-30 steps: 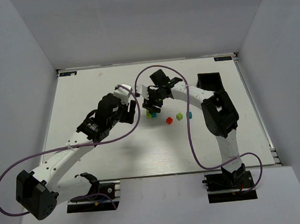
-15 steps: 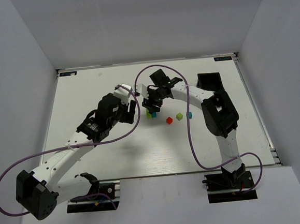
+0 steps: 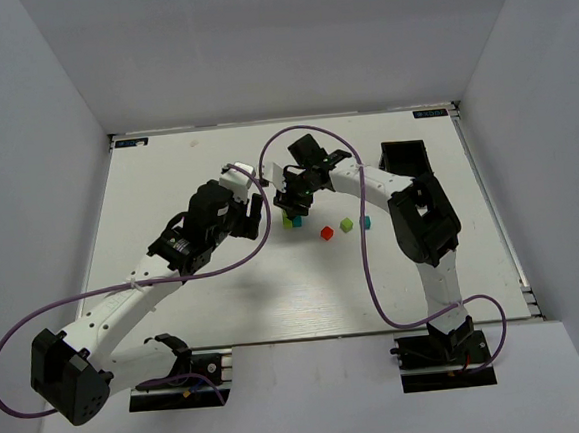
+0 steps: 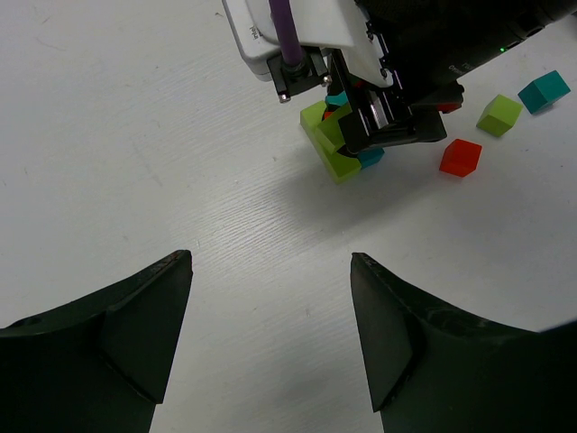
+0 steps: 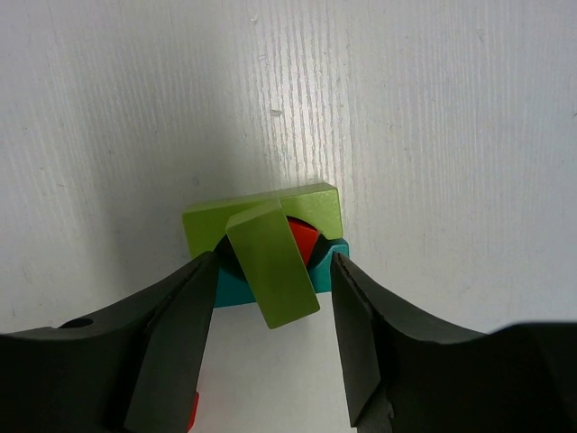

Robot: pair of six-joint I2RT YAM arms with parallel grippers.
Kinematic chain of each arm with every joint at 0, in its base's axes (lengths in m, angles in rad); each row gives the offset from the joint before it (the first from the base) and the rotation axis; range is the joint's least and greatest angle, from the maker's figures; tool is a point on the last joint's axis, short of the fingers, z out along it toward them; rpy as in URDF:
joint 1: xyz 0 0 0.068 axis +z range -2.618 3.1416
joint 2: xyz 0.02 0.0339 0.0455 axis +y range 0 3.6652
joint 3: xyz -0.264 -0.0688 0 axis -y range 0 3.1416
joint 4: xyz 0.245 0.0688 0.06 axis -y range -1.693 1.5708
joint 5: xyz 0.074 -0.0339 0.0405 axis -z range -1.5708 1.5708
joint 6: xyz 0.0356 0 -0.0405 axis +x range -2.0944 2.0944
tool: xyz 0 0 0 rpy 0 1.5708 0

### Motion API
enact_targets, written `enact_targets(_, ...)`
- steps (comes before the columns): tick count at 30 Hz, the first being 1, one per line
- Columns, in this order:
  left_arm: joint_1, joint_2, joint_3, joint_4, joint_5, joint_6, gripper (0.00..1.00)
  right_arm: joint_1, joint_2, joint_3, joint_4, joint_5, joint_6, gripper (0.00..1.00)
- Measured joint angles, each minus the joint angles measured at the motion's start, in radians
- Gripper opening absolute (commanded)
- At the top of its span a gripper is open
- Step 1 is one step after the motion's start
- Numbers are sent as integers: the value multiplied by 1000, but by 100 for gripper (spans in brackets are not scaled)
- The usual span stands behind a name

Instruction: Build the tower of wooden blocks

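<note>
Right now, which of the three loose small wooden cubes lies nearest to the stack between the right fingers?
The small red wooden cube; the lime-green wooden cube and the teal wooden cube lie farther right of the stack.

Logging this as a robotics lab cell: plain pale-grey panel walls (image 3: 51,115) box in my white wood-grain table (image 3: 186,174), purple cables (image 3: 361,261) trailing from black bolted arm bases (image 3: 181,368).

The wood block tower (image 4: 335,155) is boxed in by the right gripper (image 5: 272,266), with open tabletop (image 4: 180,180) left nearside and a red cube (image 4: 461,156) parked near its right.
</note>
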Motion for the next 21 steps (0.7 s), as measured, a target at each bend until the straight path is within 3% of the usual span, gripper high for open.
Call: enact_targets(21,0,0,0,0,0,0,81,0,0,0,0,0,20,53)
